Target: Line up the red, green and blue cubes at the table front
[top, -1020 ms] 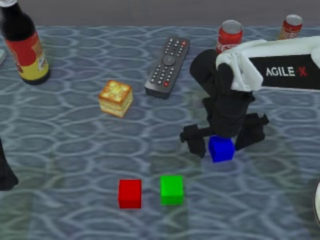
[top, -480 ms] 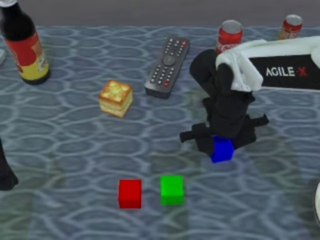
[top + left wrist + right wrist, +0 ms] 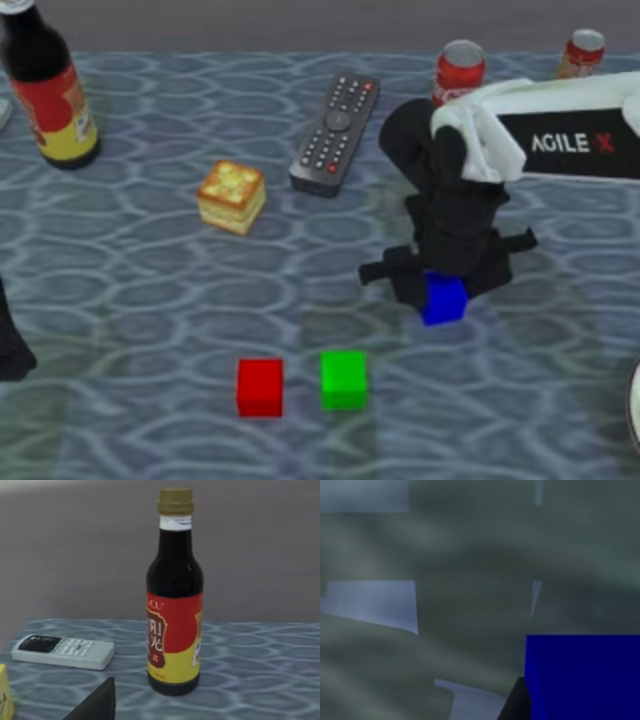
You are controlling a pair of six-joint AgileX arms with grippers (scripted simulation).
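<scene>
Right gripper clamped on glossy blue cube, right of table centre
Red cube and green cube sit side by side at front; arm casing reads "AGILE X"; left gripper at left edge, fingers: cannot tell

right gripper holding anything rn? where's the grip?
The right gripper is shut on the blue cube, fingers on its two opposite side faces. The left gripper holds nothing that shows.
</scene>
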